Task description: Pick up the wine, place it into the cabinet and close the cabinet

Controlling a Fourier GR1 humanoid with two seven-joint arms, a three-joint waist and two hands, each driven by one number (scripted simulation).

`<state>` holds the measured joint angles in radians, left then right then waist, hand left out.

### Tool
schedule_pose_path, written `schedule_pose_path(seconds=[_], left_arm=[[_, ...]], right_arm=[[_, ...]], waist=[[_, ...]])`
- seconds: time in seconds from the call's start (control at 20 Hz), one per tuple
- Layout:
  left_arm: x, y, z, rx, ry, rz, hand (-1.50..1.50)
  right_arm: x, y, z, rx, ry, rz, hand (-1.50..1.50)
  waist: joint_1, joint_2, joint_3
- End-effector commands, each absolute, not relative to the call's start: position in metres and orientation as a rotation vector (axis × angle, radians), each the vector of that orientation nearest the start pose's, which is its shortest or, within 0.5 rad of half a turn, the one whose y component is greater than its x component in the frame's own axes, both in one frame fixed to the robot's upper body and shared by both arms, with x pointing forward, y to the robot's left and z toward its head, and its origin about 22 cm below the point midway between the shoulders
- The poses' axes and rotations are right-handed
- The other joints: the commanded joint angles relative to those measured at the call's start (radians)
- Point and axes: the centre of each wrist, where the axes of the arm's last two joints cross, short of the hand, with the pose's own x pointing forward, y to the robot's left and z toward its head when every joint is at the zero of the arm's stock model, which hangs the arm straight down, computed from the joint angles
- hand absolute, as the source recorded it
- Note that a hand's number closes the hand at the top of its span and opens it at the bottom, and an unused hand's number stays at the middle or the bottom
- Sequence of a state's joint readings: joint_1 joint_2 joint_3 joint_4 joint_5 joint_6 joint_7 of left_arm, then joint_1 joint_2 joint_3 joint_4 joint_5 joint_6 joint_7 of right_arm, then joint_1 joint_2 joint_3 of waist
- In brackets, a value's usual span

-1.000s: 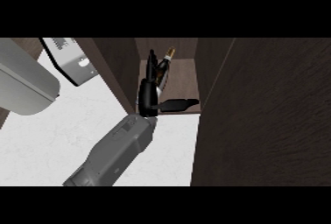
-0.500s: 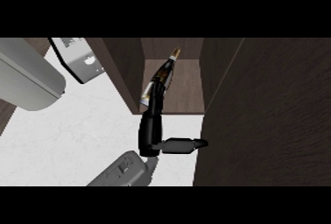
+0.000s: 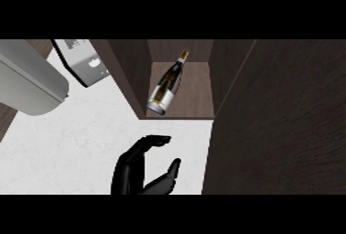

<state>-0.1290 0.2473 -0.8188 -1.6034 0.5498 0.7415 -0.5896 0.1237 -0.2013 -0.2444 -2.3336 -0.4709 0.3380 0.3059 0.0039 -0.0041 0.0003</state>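
I see the dark glass wine bottle lying inside the dark wood cabinet, apart from my black left hand, fingers relaxed, holding nothing.

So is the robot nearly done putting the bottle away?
Nearly. The dark glass wine bottle already lies inside the dark wooden cabinet. The black left hand holds nothing and hangs above the white counter. The cabinet door is open, so closing it is left.
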Motion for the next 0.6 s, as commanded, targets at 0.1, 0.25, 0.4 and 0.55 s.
schedule_pose_path(seconds=[0.1,0.25,0.4,0.55], left_arm=[[0.15,0.146,-0.002,-0.205,-1.855,0.044,1.5],[0.15,0.172,0.007,-0.205,-1.849,-0.002,1.5],[0.139,0.192,0.008,-0.162,-1.863,-0.007,1.5],[0.141,0.21,0.018,-0.139,-1.881,-0.031,1.5]], right_arm=[[0.153,-0.302,0.174,0.209,-1.878,0.429,1.5],[0.148,-0.301,0.163,0.235,-1.84,0.611,1.5],[0.142,-0.303,0.168,0.349,-1.823,0.691,1.5],[0.133,-0.291,0.151,0.512,-1.739,0.718,1.5]], waist=[[0.002,0.002,0.0],[0.002,0.001,0.0],[0.002,0.0,0.0],[0.0,0.0,0.0]])
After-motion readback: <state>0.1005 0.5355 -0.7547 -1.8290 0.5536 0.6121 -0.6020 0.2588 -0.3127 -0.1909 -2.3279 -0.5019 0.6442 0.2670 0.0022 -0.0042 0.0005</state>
